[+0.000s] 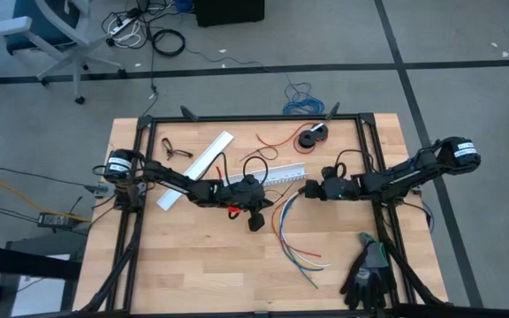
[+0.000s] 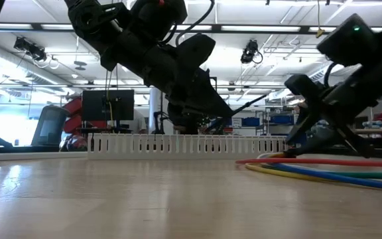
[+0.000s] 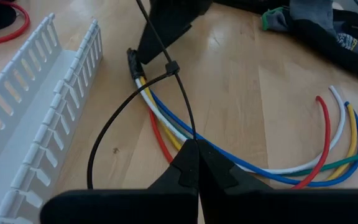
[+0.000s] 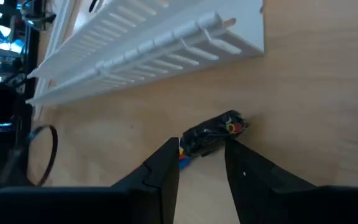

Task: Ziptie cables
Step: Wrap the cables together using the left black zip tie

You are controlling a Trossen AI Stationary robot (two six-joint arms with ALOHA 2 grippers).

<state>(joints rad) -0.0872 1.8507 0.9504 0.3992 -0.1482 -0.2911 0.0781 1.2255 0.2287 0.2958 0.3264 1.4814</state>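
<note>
The cables (image 1: 294, 231), red, yellow, blue, green and white, curve across the wooden table from their black-sleeved end (image 3: 132, 62). My right gripper (image 4: 202, 163) is at that end, reaching in from the table's right, part open around it. My left gripper (image 3: 192, 155), coming from the left, is shut on a thin black zip tie (image 3: 182, 102). The tie is closed into a wide loop through its head (image 3: 173, 67). The loop crosses above the cables near the sleeve; whether it goes around them I cannot tell. In the low view the cables (image 2: 323, 167) lie at the right. My left gripper pinches the zip tie's strap (image 3: 192, 135) between its two fingertips, a short way below the head. The loop stands up from the fingers, clear of the table. My right gripper has the cables' black-sleeved end (image 4: 211, 135) between its two fingers, slanting down from the table's right. The sleeve tip pokes out past the fingertips, and the coloured wires (image 4: 183, 159) run back behind one finger. The rest lies on the table.
A white slotted wire duct (image 1: 281, 174) lies just beyond both grippers, with a white strip (image 1: 197, 166) to its left. A red wire (image 1: 279, 141) and a black roll (image 1: 313, 136) sit at the far side, and black gloves (image 1: 369, 276) at the near right corner.
</note>
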